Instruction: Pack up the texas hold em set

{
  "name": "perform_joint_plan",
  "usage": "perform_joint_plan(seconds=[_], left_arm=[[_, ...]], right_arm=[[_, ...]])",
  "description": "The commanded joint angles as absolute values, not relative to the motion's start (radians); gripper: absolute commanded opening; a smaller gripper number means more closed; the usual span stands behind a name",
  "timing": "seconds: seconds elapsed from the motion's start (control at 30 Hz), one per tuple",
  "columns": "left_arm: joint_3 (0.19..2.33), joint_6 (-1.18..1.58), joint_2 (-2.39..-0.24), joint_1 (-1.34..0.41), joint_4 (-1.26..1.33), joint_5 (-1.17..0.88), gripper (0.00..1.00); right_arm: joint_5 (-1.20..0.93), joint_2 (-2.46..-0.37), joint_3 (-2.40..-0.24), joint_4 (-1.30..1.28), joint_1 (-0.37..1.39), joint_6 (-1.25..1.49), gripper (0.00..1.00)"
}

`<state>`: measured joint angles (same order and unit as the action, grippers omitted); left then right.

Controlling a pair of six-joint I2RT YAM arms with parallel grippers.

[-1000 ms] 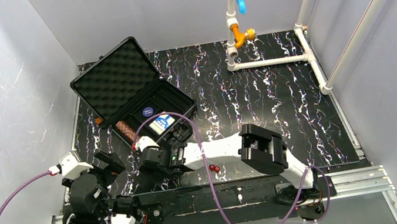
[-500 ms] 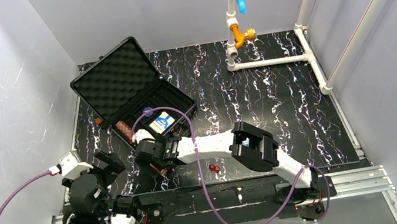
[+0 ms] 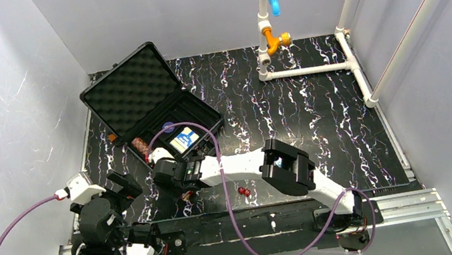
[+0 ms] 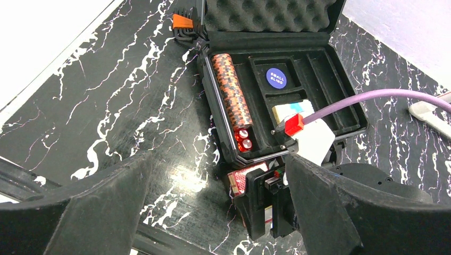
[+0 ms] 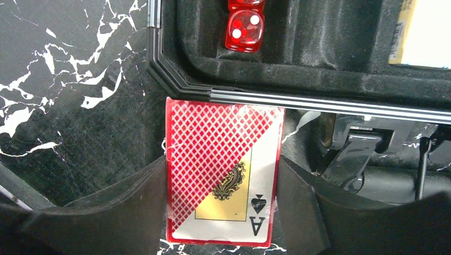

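The black case (image 3: 188,109) lies open at the back left, its egg-crate foam lid (image 3: 130,91) raised. In the left wrist view it holds a brown chip stack (image 4: 231,90), a blue chip (image 4: 276,78), a blue card box (image 4: 291,110) and red dice (image 4: 243,139). My right gripper (image 5: 220,204) is shut on the red card box (image 5: 223,170), holding it just outside the case's near rim (image 5: 319,101); it also shows in the top view (image 3: 166,177). My left gripper (image 4: 213,212) is open and empty, near the case's front left corner.
Two more red dice (image 3: 244,192) lie on the table by the right forearm. A white pipe frame (image 3: 309,69) with blue and orange fittings stands at the back right. The purple cable (image 4: 361,101) crosses over the case.
My right gripper has moved a little toward the case's near rim and closed on the red card box. The left arm has not moved.
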<state>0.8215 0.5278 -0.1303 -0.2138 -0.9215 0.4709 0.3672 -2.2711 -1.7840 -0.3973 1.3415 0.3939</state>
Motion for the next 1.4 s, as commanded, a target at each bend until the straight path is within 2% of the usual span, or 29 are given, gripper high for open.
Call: perform_joint_plan(seconds=[0.0, 0.33, 0.6, 0.7, 0.93, 1.23, 1.37], left_arm=[[0.834, 0.523, -0.149, -0.207, -0.929, 0.482, 0.95], [0.833, 0.517, -0.159, -0.203, -0.924, 0.474, 0.95], [0.833, 0.517, -0.156, -0.201, -0.924, 0.473, 0.95], [0.833, 0.517, -0.156, -0.201, -0.924, 0.472, 0.95], [0.831, 0.518, -0.15, -0.201, -0.924, 0.476, 0.96], [0.831, 0.52, -0.156, -0.201, -0.925, 0.476, 0.95], [0.83, 0.52, -0.161, -0.201, -0.926, 0.475, 0.95]], right_arm=[[0.37, -2.305, -1.817, -0.442, 1.341, 0.392, 0.6], [0.283, -2.194, -1.841, -0.441, 1.341, 0.411, 0.42], [0.31, -2.005, -1.779, -0.39, 1.341, 0.413, 0.38], [0.341, -1.967, -1.776, -0.376, 1.337, 0.413, 0.3], [0.381, -1.924, -1.795, -0.338, 1.317, 0.399, 0.25], [0.4, -1.891, -1.805, -0.295, 1.273, 0.385, 0.01], [0.421, -1.887, -1.804, -0.282, 1.253, 0.391, 0.01]])
